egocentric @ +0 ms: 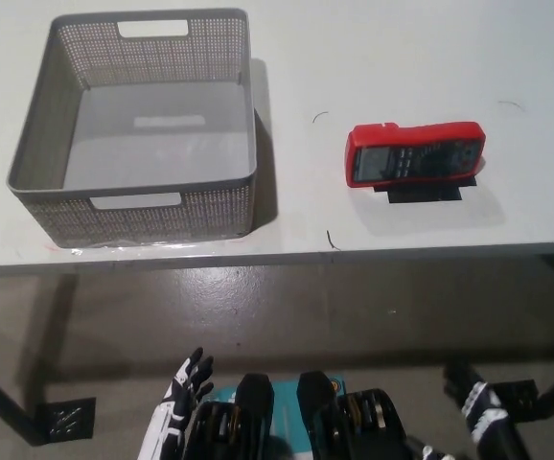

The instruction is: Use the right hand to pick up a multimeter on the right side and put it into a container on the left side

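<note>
Concrete floor (pixel 258 307), grey-brown and mottled, fills the lower half of the head view, below the near edge of a white table (pixel 402 57). Nearest the camera, at the lower left, the white left hand (pixel 183 388) rests low over the floor with its dark-tipped fingers spread and holding nothing. At the lower right, the black right hand (pixel 483 412) sits just as low, only partly in view; whether its fingers are apart or curled cannot be told. Both hands lie well short of the table edge.

On the floor at the far left, a dark table leg (pixel 4 407) slants down to a black foot plate (pixel 66 420); another dark leg and plate show at the right edge beside the right hand.

Beyond the floor, the table's front edge runs nearly straight across the picture. On the right side of the tabletop lies the multimeter (pixel 414 153), red-cased with a dark face, lying lengthwise left to right on a small black patch (pixel 421 194) that sticks out toward the near edge. It sits back from the front edge, with bare white surface all around it. Thin curved pen marks (pixel 331 240) ring its spot loosely.

On the left side stands the container (pixel 133 216), a grey perforated basket with handle slots, its near wall close to the table edge. Open tabletop separates it from the multimeter.
</note>
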Available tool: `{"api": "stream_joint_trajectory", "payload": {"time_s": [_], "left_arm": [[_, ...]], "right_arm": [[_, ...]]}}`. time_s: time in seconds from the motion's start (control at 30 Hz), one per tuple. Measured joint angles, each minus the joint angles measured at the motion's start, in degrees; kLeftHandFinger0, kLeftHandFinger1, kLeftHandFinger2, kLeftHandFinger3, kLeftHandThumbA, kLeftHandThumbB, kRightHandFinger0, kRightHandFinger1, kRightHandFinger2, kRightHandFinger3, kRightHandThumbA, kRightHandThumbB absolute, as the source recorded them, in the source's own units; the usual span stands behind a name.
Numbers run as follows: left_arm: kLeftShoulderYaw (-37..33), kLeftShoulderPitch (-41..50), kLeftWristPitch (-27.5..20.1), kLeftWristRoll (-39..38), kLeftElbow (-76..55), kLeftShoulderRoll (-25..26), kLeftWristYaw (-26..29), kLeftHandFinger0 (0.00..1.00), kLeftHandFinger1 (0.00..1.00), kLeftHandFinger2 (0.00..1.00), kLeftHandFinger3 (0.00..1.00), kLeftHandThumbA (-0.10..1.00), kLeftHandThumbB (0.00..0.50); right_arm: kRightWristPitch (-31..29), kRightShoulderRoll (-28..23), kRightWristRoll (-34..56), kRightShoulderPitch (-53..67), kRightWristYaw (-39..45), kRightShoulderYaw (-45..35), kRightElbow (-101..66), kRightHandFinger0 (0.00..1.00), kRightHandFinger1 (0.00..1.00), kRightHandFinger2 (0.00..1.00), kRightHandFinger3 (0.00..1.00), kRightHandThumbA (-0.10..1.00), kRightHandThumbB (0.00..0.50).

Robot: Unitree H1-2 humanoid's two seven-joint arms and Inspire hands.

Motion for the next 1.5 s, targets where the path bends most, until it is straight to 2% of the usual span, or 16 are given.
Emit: {"api": "stream_joint_trajectory", "payload": {"time_s": [0.03,0.13,0.2,0.27,0.37,0.4,0.47,0.5,0.57,0.7,0.8,0.93,1.03,1.2,1.5], "left_arm": [[0.01,0.0,-0.19,-0.05,-0.5,0.0,0.0,1.0,1.0,1.0,1.0,1.0,0.474],[0.05,0.01,-0.56,-0.13,-2.01,0.01,0.0,1.0,1.0,1.0,1.0,1.0,0.463],[0.11,-0.02,-0.69,-0.17,-2.52,0.04,-0.01,1.0,1.0,1.0,1.0,1.0,0.466],[0.17,-0.05,-0.76,-0.18,-2.54,0.15,-0.01,1.0,1.0,1.0,1.0,1.0,0.468],[0.27,-0.13,-0.81,-0.19,-2.53,0.25,-0.01,1.0,1.0,1.0,1.0,1.0,0.463],[0.28,-0.23,-0.83,-0.21,-2.51,0.26,-0.01,1.0,1.0,1.0,1.0,1.0,0.469],[0.28,-0.35,-0.84,-0.27,-2.51,0.26,-0.02,1.0,1.0,1.0,1.0,1.0,0.466],[0.28,-0.38,-0.84,-0.28,-2.47,0.27,-0.02,1.0,1.0,1.0,1.0,1.0,0.469],[0.27,-0.37,-0.83,-0.28,-2.27,0.32,-0.02,1.0,1.0,1.0,1.0,1.0,0.479],[0.24,-0.34,-0.76,-0.28,-1.86,0.46,-0.02,1.0,1.0,1.0,1.0,1.0,0.458],[0.23,-0.32,-0.74,-0.27,-1.46,0.45,-0.02,1.0,1.0,1.0,1.0,1.0,0.455],[0.22,-0.3,-0.68,-0.28,-1.34,0.5,-0.02,1.0,1.0,1.0,1.0,1.0,0.444],[0.21,-0.25,-0.64,-0.28,-1.33,0.54,-0.02,1.0,1.0,1.0,1.0,1.0,0.466],[0.2,-0.21,-0.64,-0.28,-1.34,0.54,-0.02,1.0,1.0,1.0,1.0,1.0,0.48],[0.23,-0.18,-0.71,-0.34,-1.37,0.77,-0.05,1.0,1.0,1.0,1.0,1.0,0.473]], "right_arm": [[-0.01,-0.31,-0.3,-0.33,-0.04,-0.28,-1.41,1.0,1.0,1.0,1.0,1.0,0.301],[0.0,-0.98,-1.12,-1.62,-0.09,-0.66,-4.56,1.0,1.0,1.0,1.0,1.0,0.331],[0.37,-1.41,-1.08,-3.13,-0.09,-1.02,-6.59,1.0,1.0,1.0,1.0,1.0,0.333],[1.22,-1.83,-1.08,-5.43,-0.1,-1.71,-8.55,1.0,1.0,1.0,1.0,1.0,0.302],[2.17,-2.68,-1.47,-9.27,-0.16,-3.05,-9.59,1.0,1.0,1.0,1.0,1.0,0.294],[2.93,-3.73,-2.16,-11.81,-0.12,-3.61,-9.98,1.0,1.0,1.0,1.0,1.0,0.32],[4.95,-5.8,-3.47,-15.14,0.11,-4.1,-10.94,1.0,1.0,1.0,1.0,1.0,0.324],[6.07,-7.19,-4.26,-16.78,0.34,-4.1,-11.51,1.0,1.0,1.0,1.0,1.0,0.361],[8.58,-10.61,-6.29,-20.11,1.45,-3.81,-12.11,1.0,1.0,1.0,1.0,1.0,0.358],[13.54,-17.58,-10.8,-27.23,4.33,-1.94,-11.86,1.0,1.0,1.0,1.0,1.0,0.415],[17.71,-22.16,-14.48,-34.84,7.19,1.01,-10.18,1.0,1.0,1.0,1.0,1.0,0.424],[22.66,-25.37,-18.11,-44.81,11.25,5.85,-4.63,1.0,1.0,1.0,1.0,1.0,0.42],[25.48,-26.2,-20.23,-51.79,14.3,9.86,0.98,1.0,1.0,1.0,1.0,1.0,0.458],[29.12,-25.98,-24.18,-61.58,18.62,17.55,12.82,1.0,1.0,1.0,1.0,1.0,0.439],[31.73,-21.96,-31.93,-76.8,24.79,31.43,37.85,1.0,1.0,1.0,1.0,1.0,0.498]]}}
